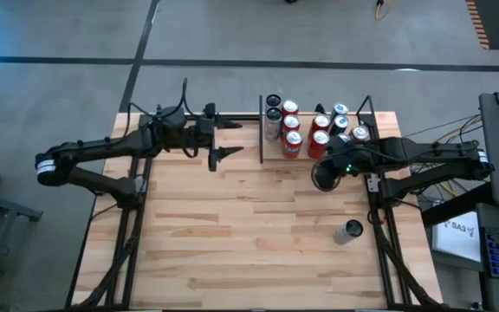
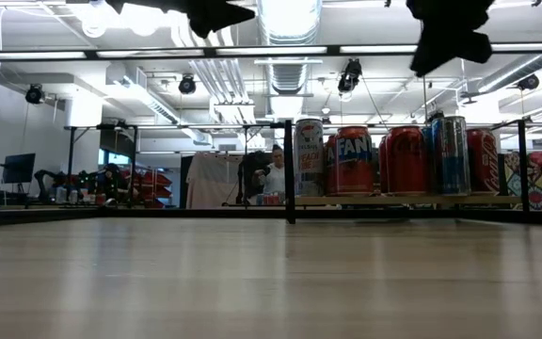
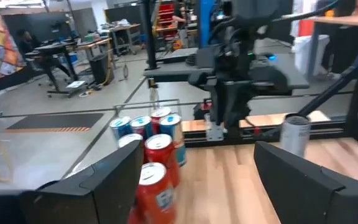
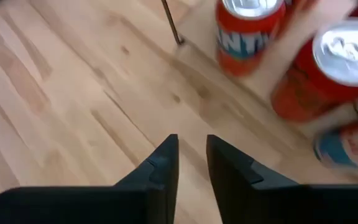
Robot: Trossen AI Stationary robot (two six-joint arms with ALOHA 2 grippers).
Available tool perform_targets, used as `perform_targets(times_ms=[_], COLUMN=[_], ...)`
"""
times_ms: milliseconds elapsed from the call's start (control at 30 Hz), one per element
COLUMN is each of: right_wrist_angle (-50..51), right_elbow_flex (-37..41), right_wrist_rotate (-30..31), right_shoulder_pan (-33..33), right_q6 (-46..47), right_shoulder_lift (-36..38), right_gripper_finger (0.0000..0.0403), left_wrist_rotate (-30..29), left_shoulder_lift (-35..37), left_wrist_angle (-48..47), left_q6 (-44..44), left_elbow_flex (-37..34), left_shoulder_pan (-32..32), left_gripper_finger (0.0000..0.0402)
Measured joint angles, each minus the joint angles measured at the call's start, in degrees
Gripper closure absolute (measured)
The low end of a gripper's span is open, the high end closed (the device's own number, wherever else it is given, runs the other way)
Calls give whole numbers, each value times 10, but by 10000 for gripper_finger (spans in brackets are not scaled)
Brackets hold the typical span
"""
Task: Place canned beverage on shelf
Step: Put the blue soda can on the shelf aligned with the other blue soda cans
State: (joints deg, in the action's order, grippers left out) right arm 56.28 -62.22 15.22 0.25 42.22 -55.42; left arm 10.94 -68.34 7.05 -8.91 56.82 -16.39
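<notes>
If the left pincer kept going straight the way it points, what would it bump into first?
Probably the right arm. The left pincer hangs open and empty, pointing toward it, past the red cans on the shelf, which sit lower and off to the left.

We stood in a large open robotics lab: exposed silver ceiling ducts (image 2: 288,38) and black track spotlights (image 2: 34,93) hung over a polished grey concrete floor (image 1: 59,95), with wheeled workbenches (image 3: 98,43), a dark computer monitor (image 2: 19,168) and a seated person (image 2: 273,174) beyond the butcher-block wooden table (image 1: 232,234).
</notes>
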Motion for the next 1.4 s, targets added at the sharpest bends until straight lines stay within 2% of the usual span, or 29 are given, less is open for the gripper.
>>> perform_targets(times_ms=[167, 333, 500, 833, 1100, 1400], right_wrist_angle=[65, 118, 166, 268, 279, 281], right_elbow_flex=[-4, -4, -4, -4, -4, -4], right_wrist_rotate=[-35, -63, -66, -67, -67, -67], right_shoulder_pan=[0, 0, 0, 0, -25, -73], right_q6=[13, 17, 23, 37, 47, 14], right_shoulder_lift=[-1, -1, 0, 2, 2, 2], right_gripper_finger=[348, 358, 360, 360, 360, 360], left_wrist_rotate=[-3, -44, -88, -91, -91, -91], left_shoulder_lift=[-1, -1, -1, -6, -16, -24], left_wrist_angle=[1, 1, 1, 3, 33, 35], left_q6=[17, 29, 34, 56, 53, 50], left_elbow_flex=[0, 0, 0, -1, -1, -1], left_shoulder_pan=[26, 58, 88, 101, 101, 101], left_gripper_finger=[109, 109, 109, 109, 109, 109])
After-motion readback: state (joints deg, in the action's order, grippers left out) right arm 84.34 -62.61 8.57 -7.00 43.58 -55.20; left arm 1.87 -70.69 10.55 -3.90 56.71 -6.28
